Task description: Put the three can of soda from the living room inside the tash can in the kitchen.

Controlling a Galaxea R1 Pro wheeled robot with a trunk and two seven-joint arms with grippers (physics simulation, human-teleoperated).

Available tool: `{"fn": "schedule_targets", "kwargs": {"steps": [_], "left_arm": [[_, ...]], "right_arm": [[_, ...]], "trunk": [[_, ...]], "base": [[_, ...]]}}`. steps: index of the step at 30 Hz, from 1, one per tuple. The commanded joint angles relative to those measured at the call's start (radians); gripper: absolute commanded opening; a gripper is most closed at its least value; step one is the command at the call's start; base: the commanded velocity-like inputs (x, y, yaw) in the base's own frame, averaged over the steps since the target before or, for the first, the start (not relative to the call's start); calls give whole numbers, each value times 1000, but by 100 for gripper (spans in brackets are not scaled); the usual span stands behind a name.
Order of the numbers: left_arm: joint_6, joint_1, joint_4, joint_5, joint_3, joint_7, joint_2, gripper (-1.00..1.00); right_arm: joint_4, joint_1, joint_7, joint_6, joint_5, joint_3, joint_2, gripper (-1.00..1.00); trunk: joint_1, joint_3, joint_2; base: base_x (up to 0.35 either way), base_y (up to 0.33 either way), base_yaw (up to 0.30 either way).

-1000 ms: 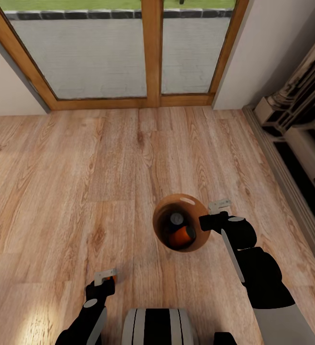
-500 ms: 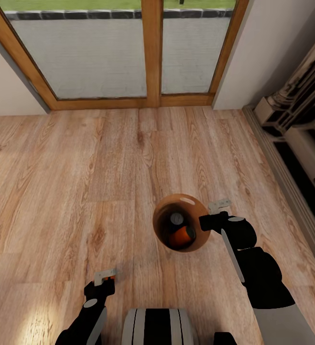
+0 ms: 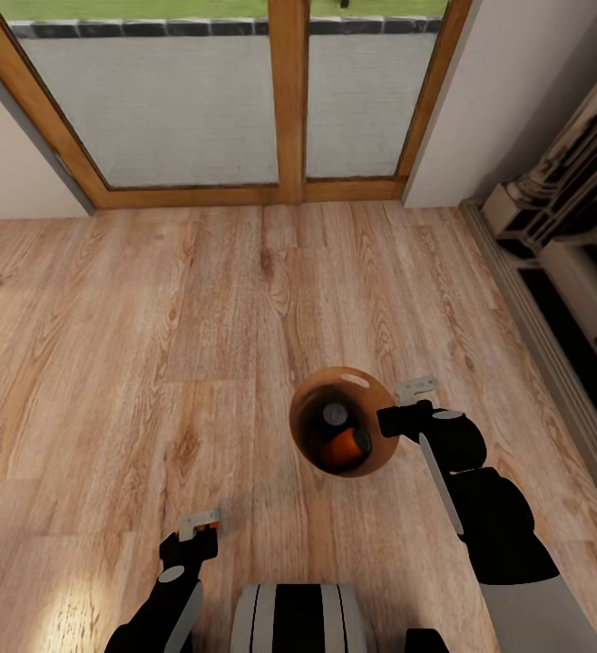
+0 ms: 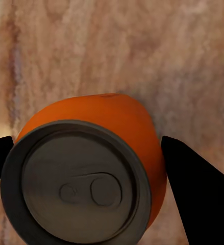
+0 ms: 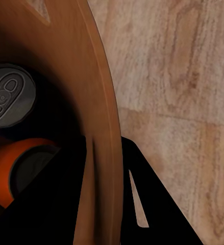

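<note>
The tash can (image 3: 364,384), coppery-brown inside, hangs just above the wood floor with my right gripper (image 3: 395,410) shut on its rim. Two cans of soda lie inside it: one upright with its grey top (image 3: 336,414) showing, one orange can (image 3: 345,447) on its side. The right wrist view shows the bin wall (image 5: 99,102) between the fingers (image 5: 147,199) of my right gripper (image 5: 104,194), with both cans (image 5: 7,97) (image 5: 20,168) below. My left gripper (image 3: 200,524) is shut on a third orange can of soda (image 4: 91,168), low at the left.
Wood-framed glass doors (image 3: 288,100) stand ahead. A dark shelving unit (image 3: 571,263) runs along the right wall. Light plank floor (image 3: 135,345) stretches all around. My own base (image 3: 298,617) shows at the near edge.
The left gripper with its can has stayed in place. The bin and the right arm have not moved.
</note>
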Motion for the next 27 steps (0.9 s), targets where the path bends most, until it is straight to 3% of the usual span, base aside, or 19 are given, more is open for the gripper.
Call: {"fn": "schedule_targets", "kwargs": {"steps": [1, 27], "left_arm": [[0, 0, 2, 5, 1, 0, 0, -100], [2, 0, 3, 5, 1, 0, 0, -100]], "right_arm": [[0, 0, 3, 1, -19, 0, 0, -100], [0, 1, 3, 0, -19, 0, 0, -100]], "trunk": [[-4, 3, 7], [-103, 85, 189]], "base": [[0, 0, 0], [0, 0, 0]]}}
